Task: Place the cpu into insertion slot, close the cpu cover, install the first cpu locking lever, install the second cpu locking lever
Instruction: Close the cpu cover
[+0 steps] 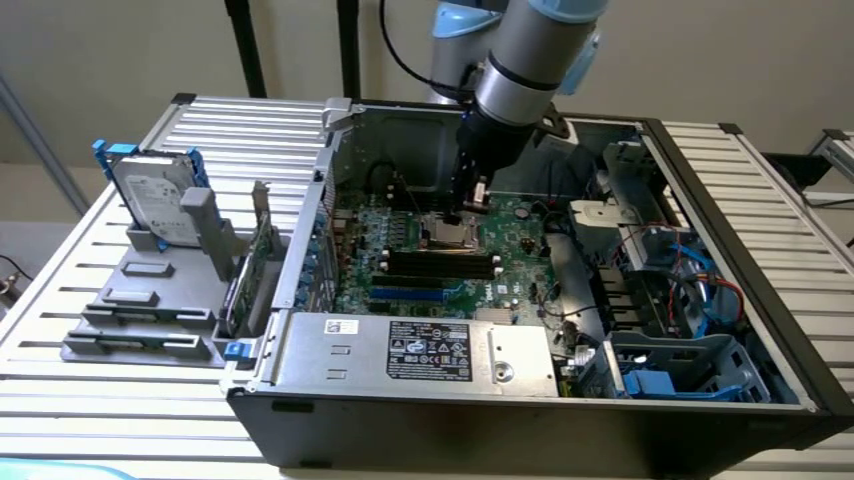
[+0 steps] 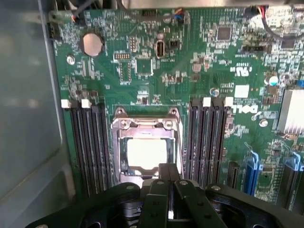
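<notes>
Your gripper (image 2: 168,174) sits low over the green board (image 2: 156,71). Fingers (image 2: 159,197) are drawn narrow, tips together, nothing seen betw them. Cpu (image 2: 146,153) lies flat in the insertion slot (image 1: 451,237), its pale face showing thru the opening of the cpu cover (image 2: 122,145), which looks down over it.

Key relation: socket lies directly ahead of the tips. Tips are at the cover's near edge, approx centred betw the two banks of memory slots (image 2: 90,142). Touching or just above, can't tell.

Locking levers: can't make out their posn.

Judgement: cpu placed, cover prob closed.
</notes>
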You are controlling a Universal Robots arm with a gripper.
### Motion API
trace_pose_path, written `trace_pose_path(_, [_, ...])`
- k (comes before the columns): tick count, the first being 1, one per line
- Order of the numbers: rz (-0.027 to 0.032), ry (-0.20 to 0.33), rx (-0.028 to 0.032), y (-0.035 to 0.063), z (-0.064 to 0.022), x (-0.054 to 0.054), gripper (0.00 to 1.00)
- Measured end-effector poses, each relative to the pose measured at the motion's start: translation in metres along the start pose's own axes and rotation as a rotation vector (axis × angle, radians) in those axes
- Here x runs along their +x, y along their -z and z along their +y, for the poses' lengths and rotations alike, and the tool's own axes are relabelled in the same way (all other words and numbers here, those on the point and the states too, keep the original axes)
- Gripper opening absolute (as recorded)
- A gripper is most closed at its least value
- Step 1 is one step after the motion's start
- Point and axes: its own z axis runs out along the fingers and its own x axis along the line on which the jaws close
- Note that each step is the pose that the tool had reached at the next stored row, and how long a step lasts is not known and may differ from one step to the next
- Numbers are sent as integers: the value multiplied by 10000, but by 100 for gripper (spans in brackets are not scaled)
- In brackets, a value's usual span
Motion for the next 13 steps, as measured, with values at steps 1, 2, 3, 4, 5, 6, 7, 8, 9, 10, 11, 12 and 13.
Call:
trace_pose_path(1, [-1, 0, 1, -12, -43, -2, 11])
trace_pose_path(2, [1, 0, 0, -25, -86, -4, 11])
trace_pose_path(3, [1, 1, 0, -39, -129, -6, 11])
trace_pose_path(4, [4, 1, 0, -53, -171, -8, 11])
trace_pose_path(5, [22, 5, 2, -67, -210, -10, 11])
trace_pose_path(6, [48, 9, 2, -80, -241, -11, 11])
trace_pose_path(7, [89, 16, 3, -93, -262, -11, 11])
trace_pose_path(8, [136, 22, 5, -104, -272, -8, 11])
trace_pose_path(9, [187, 23, 6, -114, -276, -4, 11])
trace_pose_path(10, [233, 22, 6, -123, -277, 1, 11])
trace_pose_path(11, [272, 18, 9, -131, -276, 6, 11])
trace_pose_path(12, [312, 11, 9, -140, -274, 12, 11])
trace_pose_path(13, [350, 4, 9, -150, -272, 17, 11])
